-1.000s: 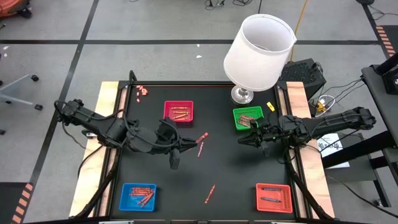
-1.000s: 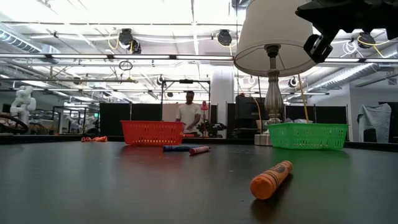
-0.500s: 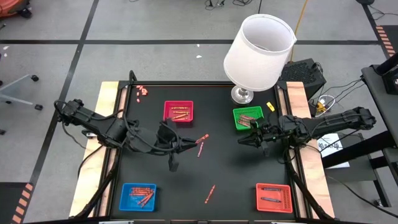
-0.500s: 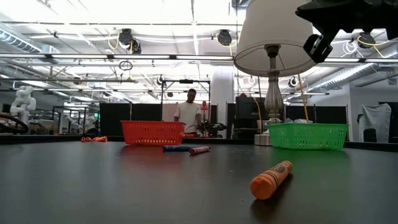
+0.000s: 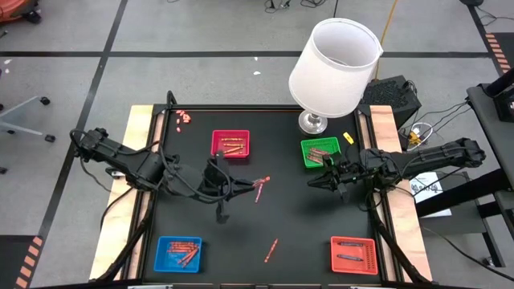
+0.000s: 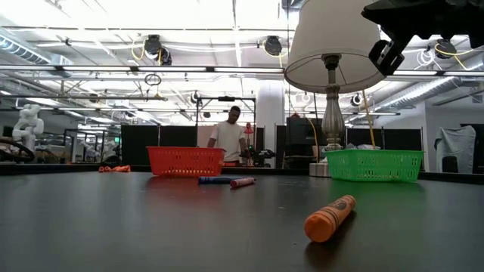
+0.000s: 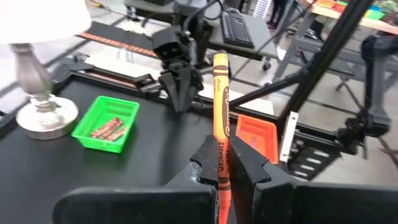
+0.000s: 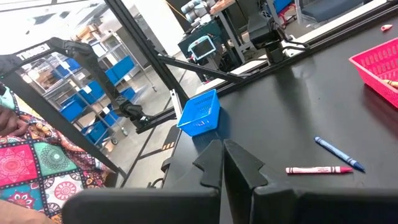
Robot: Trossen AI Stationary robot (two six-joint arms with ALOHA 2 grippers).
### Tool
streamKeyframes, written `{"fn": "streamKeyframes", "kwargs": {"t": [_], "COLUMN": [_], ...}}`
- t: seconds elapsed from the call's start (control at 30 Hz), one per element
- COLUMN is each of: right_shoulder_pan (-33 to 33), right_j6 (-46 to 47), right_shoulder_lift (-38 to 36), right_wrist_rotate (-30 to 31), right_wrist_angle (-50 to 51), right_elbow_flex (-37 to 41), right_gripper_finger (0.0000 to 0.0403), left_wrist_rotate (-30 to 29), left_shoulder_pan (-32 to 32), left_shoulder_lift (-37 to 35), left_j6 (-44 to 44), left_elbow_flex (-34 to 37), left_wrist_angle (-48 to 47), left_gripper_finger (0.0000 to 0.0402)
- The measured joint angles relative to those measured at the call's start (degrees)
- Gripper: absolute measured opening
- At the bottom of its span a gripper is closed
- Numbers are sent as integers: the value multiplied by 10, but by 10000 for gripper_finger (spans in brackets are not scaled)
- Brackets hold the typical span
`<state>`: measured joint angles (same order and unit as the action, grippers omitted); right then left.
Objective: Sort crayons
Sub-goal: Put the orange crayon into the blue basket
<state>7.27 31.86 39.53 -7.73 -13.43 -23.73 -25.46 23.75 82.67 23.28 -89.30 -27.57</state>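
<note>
Sorting well advanced; four trays hold crayons; left gripper (image 7: 225,163) fingers grasp an orange crayon (image 7: 221,93) at centre; right gripper (image 5: 313,182) clenched empty at three o'clock; loose crayon (image 5: 271,250) waits at six.

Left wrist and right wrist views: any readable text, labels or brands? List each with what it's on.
"WASHABLE": printed lengthwise on the orange crayon held in the shut left gripper. The rest of its wrapper print is too blurred to read.
"TROSSEN": on the dark frame bar, right wrist view, faint but legible.
Red crayon on the table: wrapper print too small to read.
Nothing else readable in either view.
</note>
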Motion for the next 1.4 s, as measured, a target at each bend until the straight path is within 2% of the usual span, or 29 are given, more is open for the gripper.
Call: {"fn": "streamKeyframes", "kwargs": {"t": [0.3,0.43,0.77,1.03,1.27,1.4], "right_shoulder_pan": [0,0,0,14,41,59], "right_j6": [4,4,1,4,16,34], "right_shoulder_lift": [0,0,0,0,0,0], "right_wrist_rotate": [0,0,0,-1,0,0], "right_wrist_angle": [0,0,2,23,26,26], "right_elbow_flex": [0,0,0,0,0,0], "right_gripper_finger": [0,0,0,0,0,0], "left_wrist_rotate": [71,74,118,124,124,123], "left_shoulder_pan": [23,47,133,221,284,310], "left_shoulder_lift": [0,0,0,1,17,18], "left_j6": [4,20,191,315,370,379], "left_elbow_flex": [0,0,0,0,1,25], "left_wrist_angle": [-1,-9,-156,-267,-359,-378], "left_gripper_finger": [11,11,11,11,11,11]}}
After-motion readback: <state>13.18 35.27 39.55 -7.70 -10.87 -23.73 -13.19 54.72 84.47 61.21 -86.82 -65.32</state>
